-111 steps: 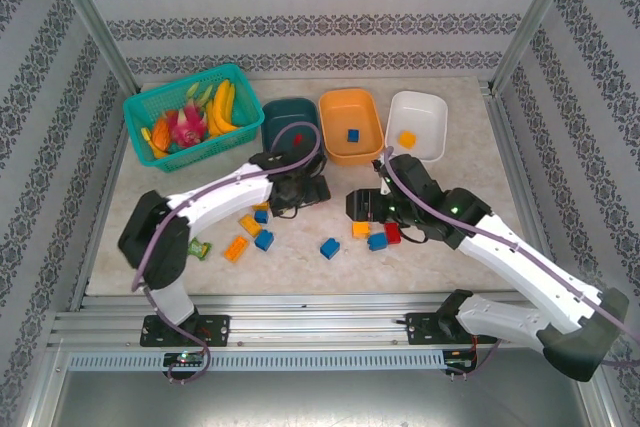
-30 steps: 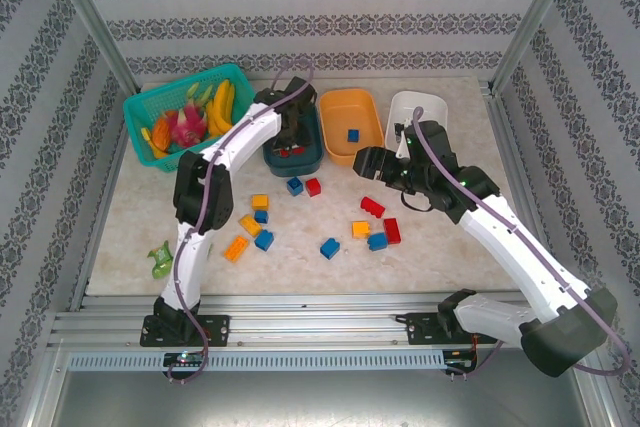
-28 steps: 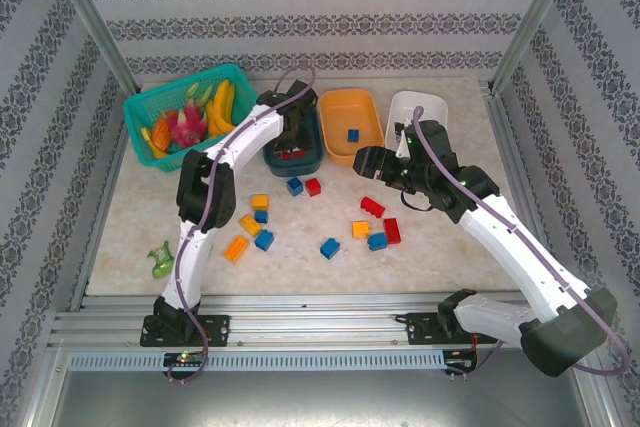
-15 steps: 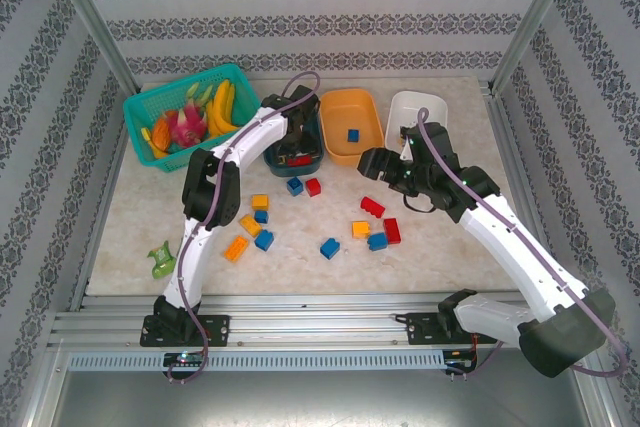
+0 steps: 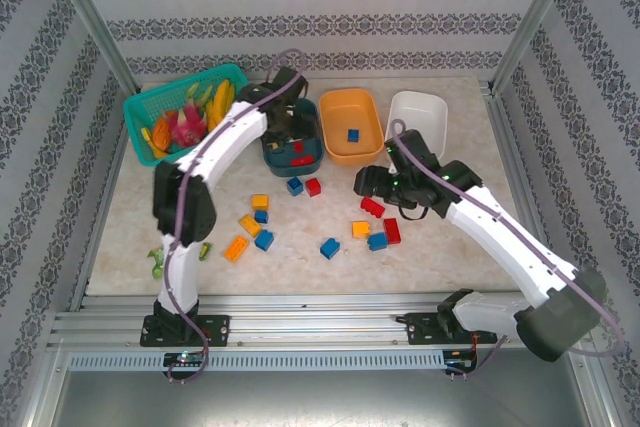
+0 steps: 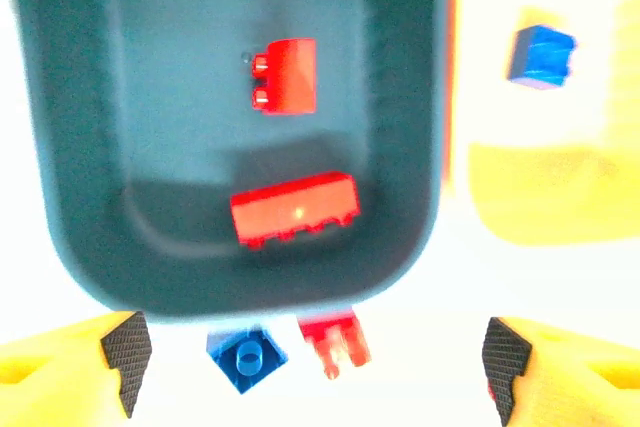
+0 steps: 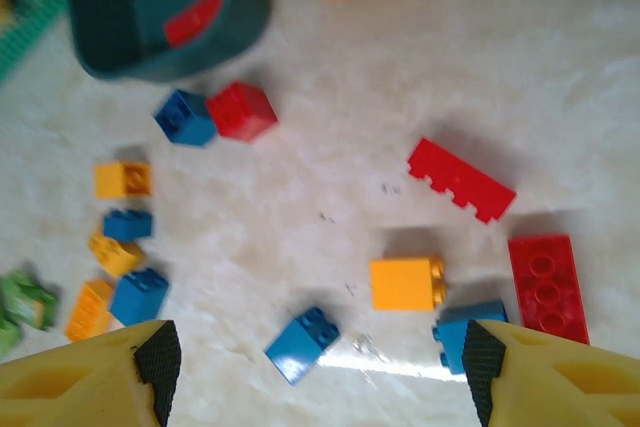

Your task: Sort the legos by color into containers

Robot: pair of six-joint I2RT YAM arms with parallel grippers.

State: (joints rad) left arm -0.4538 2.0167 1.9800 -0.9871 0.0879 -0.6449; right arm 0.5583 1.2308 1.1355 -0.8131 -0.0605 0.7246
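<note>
Hovering over the dark teal rounded plastic tub [image 5: 295, 170] at the far middle of the pale marbled table [image 5: 120, 207], the left gripper [image 5: 287, 127] is holding its jaws released with nothing between them; in the left wrist view its yellow fingertips [image 6: 120, 347] are standing wide apart. Two bricks are lying apart inside that tub, a short red brick [image 6: 285, 77] on the far side and a long red brick [image 6: 295, 209] on the near side. Just right of it, the orange rounded plastic tub [image 5: 338, 112] is holding one small blue brick [image 5: 352, 134], and the white rounded plastic tub [image 5: 420, 107] is sitting right of that. The right gripper [image 5: 366, 183] is hanging over the table, near of the orange tub, jaws released and empty, close to a long red toothed brick [image 7: 462, 179]. Loose pieces are lying on the table as follows. A blue cube brick [image 5: 294, 186] and a red cube brick [image 5: 313, 186] are sitting side by side just near of the teal tub. A yellow square brick [image 7: 405, 282], a blue block [image 7: 465, 332] and a long red brick [image 7: 545, 272] are grouped near of the toothed brick. A lone blue slanted brick [image 5: 329, 247] is lying left of that group. Five yellow, blue and orange bricks [image 5: 252, 225] are clustered farther left. A teal mesh basket [image 5: 140, 107] of toy fruit is occupying the far left corner.
</note>
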